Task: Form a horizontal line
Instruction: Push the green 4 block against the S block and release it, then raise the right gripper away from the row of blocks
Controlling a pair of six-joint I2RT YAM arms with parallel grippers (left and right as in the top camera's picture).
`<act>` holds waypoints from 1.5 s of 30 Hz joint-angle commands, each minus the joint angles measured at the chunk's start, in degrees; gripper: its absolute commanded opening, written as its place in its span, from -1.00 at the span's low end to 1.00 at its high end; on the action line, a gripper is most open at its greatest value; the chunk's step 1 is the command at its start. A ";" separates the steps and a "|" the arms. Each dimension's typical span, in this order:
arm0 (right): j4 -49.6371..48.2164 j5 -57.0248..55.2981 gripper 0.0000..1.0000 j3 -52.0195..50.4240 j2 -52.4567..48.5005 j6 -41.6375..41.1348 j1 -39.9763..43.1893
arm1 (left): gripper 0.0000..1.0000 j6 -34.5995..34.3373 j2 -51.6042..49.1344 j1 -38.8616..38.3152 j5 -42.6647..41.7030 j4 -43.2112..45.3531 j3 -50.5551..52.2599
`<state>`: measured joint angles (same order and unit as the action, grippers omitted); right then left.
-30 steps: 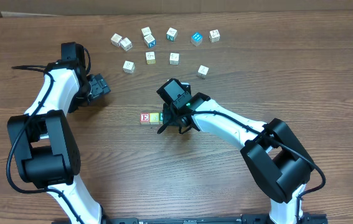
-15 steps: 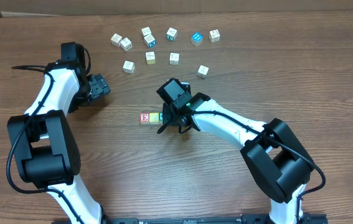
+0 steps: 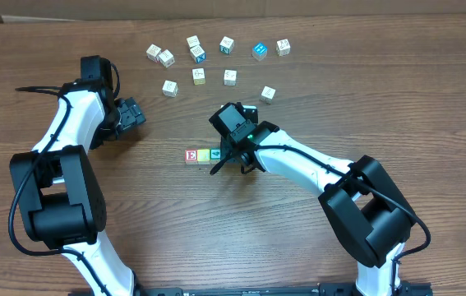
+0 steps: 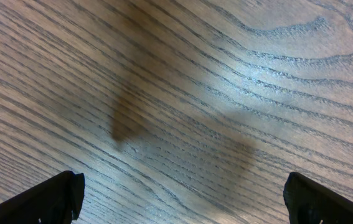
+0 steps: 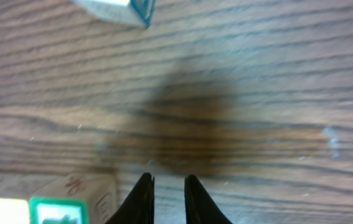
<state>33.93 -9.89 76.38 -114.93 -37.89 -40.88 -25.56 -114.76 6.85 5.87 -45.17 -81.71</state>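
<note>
The wooden table (image 3: 298,49) fills every view, its grain running across. The left arm (image 3: 72,123) reaches along the left side. The right arm (image 3: 315,168) stretches from the lower right toward the middle.

The left gripper (image 3: 134,113) hangs over bare wood, well apart from all the cubes. In its wrist view the two fingertips (image 4: 58,196) sit at the far bottom corners, so the jaws stand wide with nothing between them.

The right gripper (image 3: 227,158) is just beside the right end of the horizontal line (image 3: 203,155). Its fingers (image 5: 144,199) are drawn narrow, with only a thin gap and nothing held.

The horizontal line lies near the table's centre. From the left it shows a red cube (image 3: 191,155) with a white "E", a pale yellow cube (image 3: 204,155) and a teal-green cube (image 3: 215,154), side by side. A fourth cube cannot be made out under the gripper. The right wrist view shows a green-bordered face (image 5: 51,210) just left of the fingers.

Loose cubes (image 3: 216,57), white and blue, are scattered along the far edge. Their letters are too small to read.
</note>
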 commanded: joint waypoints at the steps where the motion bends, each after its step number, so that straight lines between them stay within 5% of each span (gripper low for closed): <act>1: -0.20 -4.22 -0.71 -0.24 -0.24 0.22 0.76 | 0.99 -0.20 0.66 -0.28 0.70 0.07 0.26; 25: -5.09 -16.90 -0.46 -0.26 -0.24 0.20 1.18 | 0.99 -0.20 0.66 -0.28 0.70 0.07 0.26; 39: -5.22 -17.09 0.36 -0.24 -0.24 0.22 1.18 | 0.99 -0.20 0.68 -0.28 0.70 0.07 0.26; 43: -5.73 -17.09 1.00 -0.24 -0.24 0.22 1.18 | 0.99 -0.20 0.68 -0.28 0.70 0.07 0.26; 45: -6.05 -17.09 1.00 -0.24 -0.24 0.22 1.18 | 0.99 -0.20 0.66 -0.28 0.70 0.07 0.26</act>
<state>28.45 -26.00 76.36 -114.93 -37.54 -40.10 -25.56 -114.76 6.85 5.87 -45.17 -81.71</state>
